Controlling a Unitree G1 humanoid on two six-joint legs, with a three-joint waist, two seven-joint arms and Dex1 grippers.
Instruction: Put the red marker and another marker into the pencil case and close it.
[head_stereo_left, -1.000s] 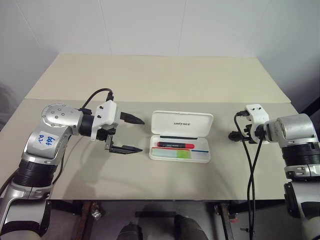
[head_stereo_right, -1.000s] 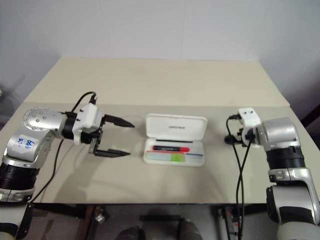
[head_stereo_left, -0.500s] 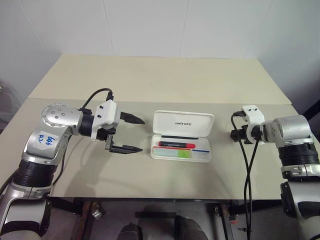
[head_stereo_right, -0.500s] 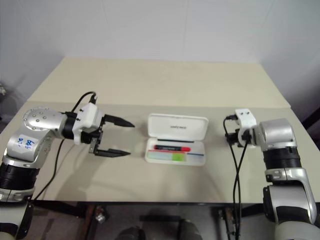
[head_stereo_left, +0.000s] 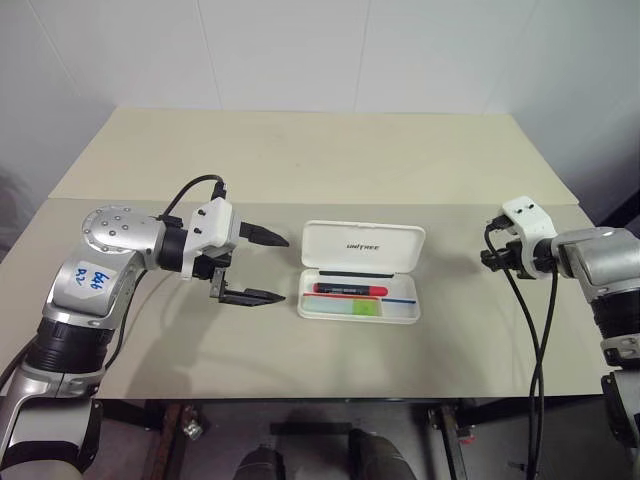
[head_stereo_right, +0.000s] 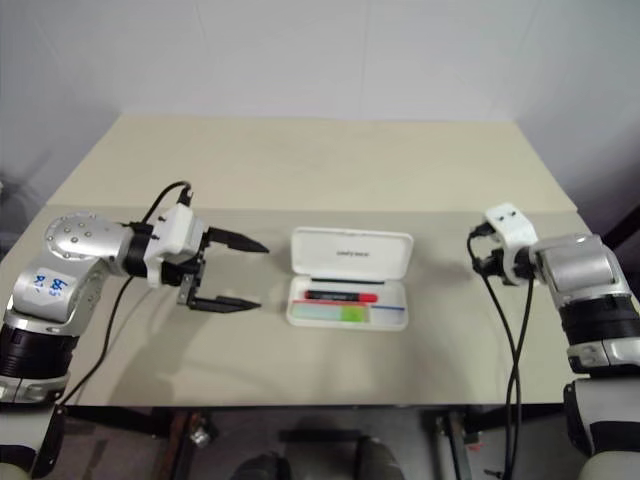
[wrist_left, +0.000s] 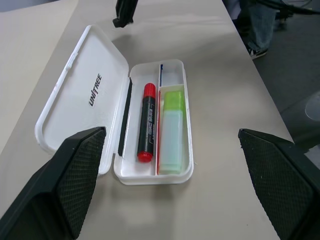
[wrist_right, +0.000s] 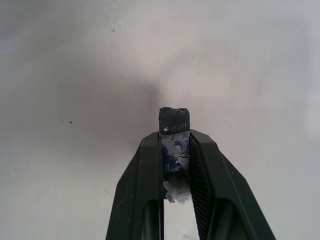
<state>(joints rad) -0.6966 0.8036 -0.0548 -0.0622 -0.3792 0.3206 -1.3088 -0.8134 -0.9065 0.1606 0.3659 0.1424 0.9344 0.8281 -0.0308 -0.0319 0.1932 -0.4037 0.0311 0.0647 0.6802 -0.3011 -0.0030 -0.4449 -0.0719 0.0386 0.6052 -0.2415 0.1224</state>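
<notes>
Flat white hard pencil case (head_stereo_left: 360, 273) lies open mid-table, red marker (wrist_left: 146, 122) and mint highlighter (wrist_left: 172, 132) side by side inside. Left gripper (head_stereo_left: 264, 268) spread wide beside it; right gripper (wrist_right: 174, 145) pinches a small dark block (wrist_right: 174, 121), well apart, bare table (head_stereo_left: 300, 160) around.

plain beige desk (head_stereo_left: 300, 160), only thing sitting on it is the open white pencil case (head_stereo_left: 362, 272), roughly mid-desk

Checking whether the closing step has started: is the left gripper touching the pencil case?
Apart. In the left eye view, the left gripper hangs open with bare table between its fingertips and the pencil case, whose lid is up.
</notes>
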